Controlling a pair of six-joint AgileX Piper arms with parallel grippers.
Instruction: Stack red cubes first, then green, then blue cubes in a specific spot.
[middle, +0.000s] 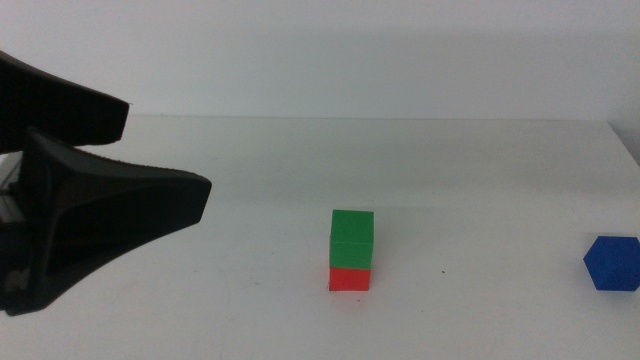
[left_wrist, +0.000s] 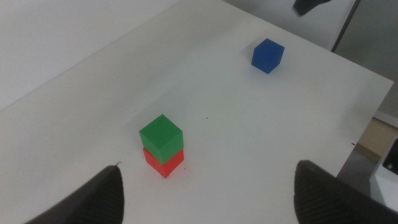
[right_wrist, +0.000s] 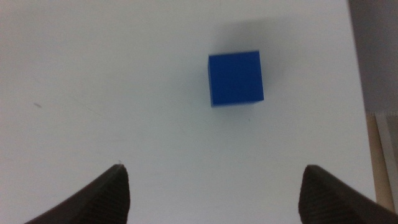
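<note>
Middle view: left hand (middle: 150, 165) hovering spread, empty, beside matte green cube (middle: 352, 241) sitting on red cube (middle: 349, 279); right wrist view: right hand (right_wrist: 214, 186) open above blue cube (right_wrist: 235, 78).

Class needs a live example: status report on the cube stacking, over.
Left gripper open, empty, left of the stack. Right gripper open above blue cube. Green cube sits on red cube. Nothing blocking.

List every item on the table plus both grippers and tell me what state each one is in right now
red cube: on the table, bottom of the stack.
green cube: stacked on the red cube.
blue cube: alone on the table, off to the right, not stacked.
left gripper: open, empty, left of the stack.
right gripper: open, empty, above the blue cube.
</note>
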